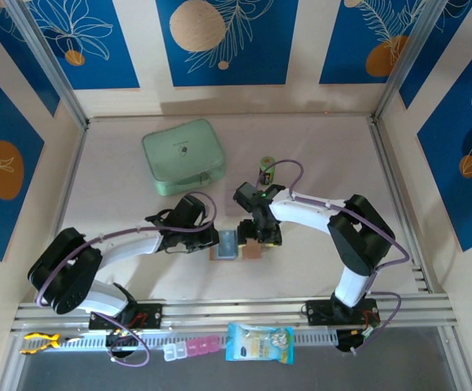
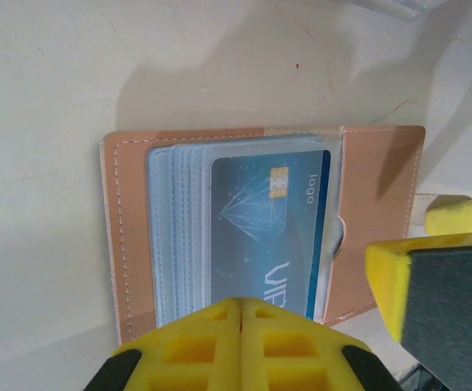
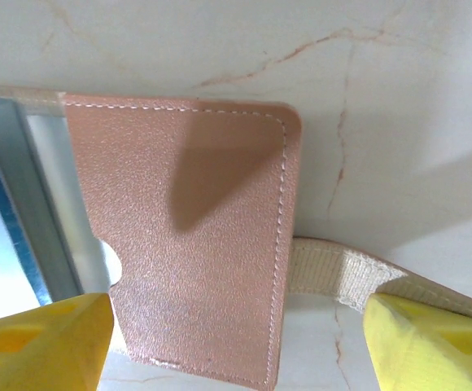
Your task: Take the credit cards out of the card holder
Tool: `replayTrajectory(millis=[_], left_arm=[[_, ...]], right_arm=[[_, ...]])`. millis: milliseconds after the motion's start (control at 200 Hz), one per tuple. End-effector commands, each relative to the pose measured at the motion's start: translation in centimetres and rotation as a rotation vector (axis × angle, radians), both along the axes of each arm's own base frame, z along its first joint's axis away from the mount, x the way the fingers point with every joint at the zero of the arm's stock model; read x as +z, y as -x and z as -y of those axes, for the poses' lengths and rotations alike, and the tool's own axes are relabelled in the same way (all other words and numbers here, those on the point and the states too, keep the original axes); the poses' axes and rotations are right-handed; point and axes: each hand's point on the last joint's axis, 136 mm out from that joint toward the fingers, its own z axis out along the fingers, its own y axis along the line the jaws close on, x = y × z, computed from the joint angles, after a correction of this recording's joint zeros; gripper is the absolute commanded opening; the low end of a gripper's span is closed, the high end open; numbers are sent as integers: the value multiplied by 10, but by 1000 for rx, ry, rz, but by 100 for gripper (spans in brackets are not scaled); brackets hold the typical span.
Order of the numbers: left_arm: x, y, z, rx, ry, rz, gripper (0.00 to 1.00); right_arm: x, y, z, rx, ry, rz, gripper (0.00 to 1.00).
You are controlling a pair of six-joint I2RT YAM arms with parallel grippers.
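Left end effector (image 2: pixel 240 318), shut, sits over the open card holder (image 2: pixel 130 236) by the bench's near edge. Right end effector (image 3: pixel 236 342) stands wide astride its flap. Blue card (image 2: pixel 260 236) looks light, stiff and slippery, so pinch it at the pocket's notch.

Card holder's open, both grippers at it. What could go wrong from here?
1. The left gripper is shut at the edge of the sleeves; it may pinch plastic with the blue card and drag the card holder.
2. The right gripper straddles the leather flap open, so the holder looks unpinned.
3. The loose strap beside its finger could snag.
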Motion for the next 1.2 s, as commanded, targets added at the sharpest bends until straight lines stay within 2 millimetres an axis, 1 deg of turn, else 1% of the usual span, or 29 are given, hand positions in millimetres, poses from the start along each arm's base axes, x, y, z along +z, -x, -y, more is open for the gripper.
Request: replayTrajectory(millis=[0,65,220,315,450,510,645,760,895,1015,1110,1195], left_arm=[[8,1,4,-32,1,8,5],[8,0,4,-34,-2,8,5],[14,4,11,-76,40,18,4],[16,4,11,-97,36,34,4],[18,1,16,-101,52,37,4],[16,0,18,-82,67,30,3],[7,-3,22,-33,100,2,3],[2,-4,19,-9,83,-15,1],[-1,-4,15,1,61,-14,0],[-9,-1,12,-3,37,-32,0],[-15,0,9,-5,22,-34,0],[-22,2,3,-7,-17,-35,0]], right_arm=[[24,-4,-1,-7,-31,29,80],[31,-8,-6,0,-65,44,78],[46,-13,-21,24,-156,72,75],[50,-15,-32,33,-234,81,73],[57,-17,-49,32,-379,74,68],[59,-17,-56,32,-426,73,65],[55,-16,-64,35,-486,68,58],[49,-15,-63,43,-503,66,47],[45,-13,-65,47,-525,64,38],[35,-12,-66,33,-533,46,34],[29,-11,-67,25,-539,35,32],[26,-11,-69,18,-549,26,31]])
